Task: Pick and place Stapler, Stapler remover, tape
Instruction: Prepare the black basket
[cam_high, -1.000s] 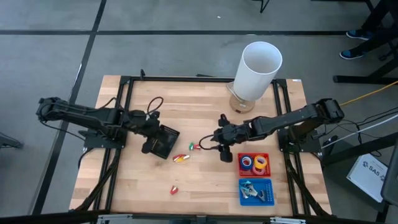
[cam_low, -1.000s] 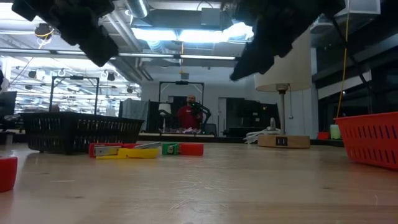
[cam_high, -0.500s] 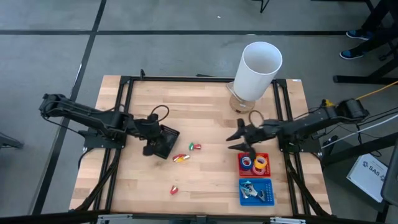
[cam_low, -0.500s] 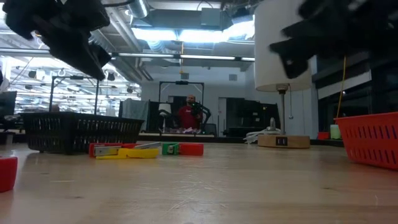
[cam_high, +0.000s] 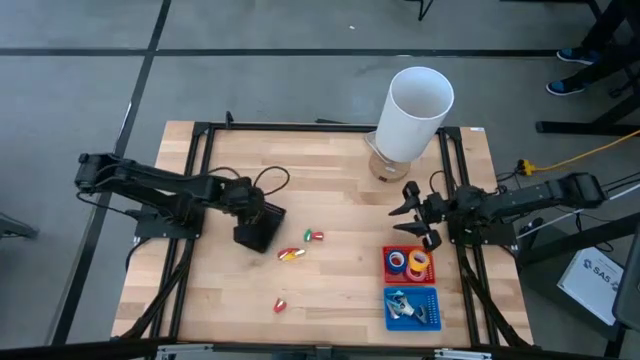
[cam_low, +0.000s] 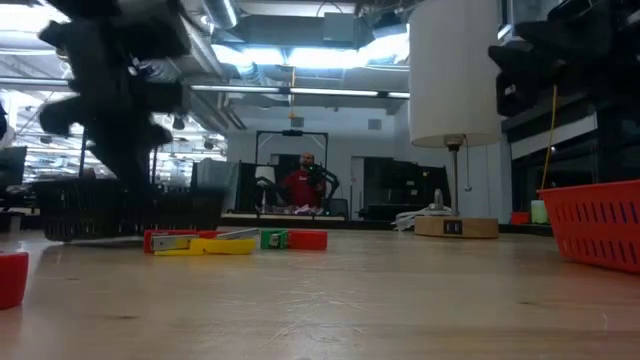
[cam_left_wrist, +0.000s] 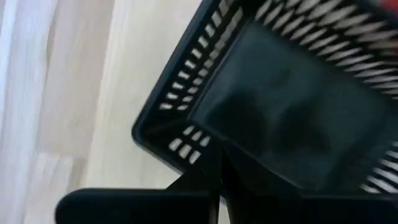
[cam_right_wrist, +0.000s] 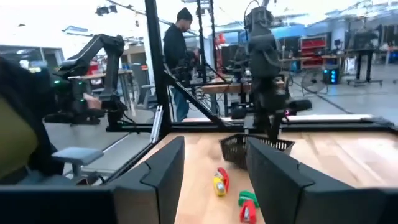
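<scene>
A yellow-and-red stapler (cam_high: 291, 254) lies mid-table, with a small green-and-red piece (cam_high: 314, 236) beside it and a small red piece (cam_high: 280, 305) nearer the front edge. Blue and orange-yellow tape rolls (cam_high: 408, 262) sit in a red basket (cam_high: 387, 250) at the right. My left gripper (cam_high: 249, 210), shut, points steeply down at the left rim of a black basket (cam_high: 262, 232). My right gripper (cam_high: 405, 212) is open, empty and level near the right edge, above the red basket's far side. My left gripper (cam_left_wrist: 211, 177) has its shut fingertips at the black basket's rim (cam_left_wrist: 177, 146), coming from above at a steep slant. Whether they touch the rim I cannot tell.
A tall white cylinder (cam_high: 418, 110) stands at the far right. A blue basket (cam_high: 412, 307) with small metal items sits in front of the red one. There is bare wood at the front left and the far middle. A person (cam_low: 303, 185) stands in the room beyond.
My right gripper has drawn back from mid-table toward the right edge and tipped up from pointing down to level, staying open. My left gripper has sunk and tipped down onto the black basket's left rim, staying shut.
</scene>
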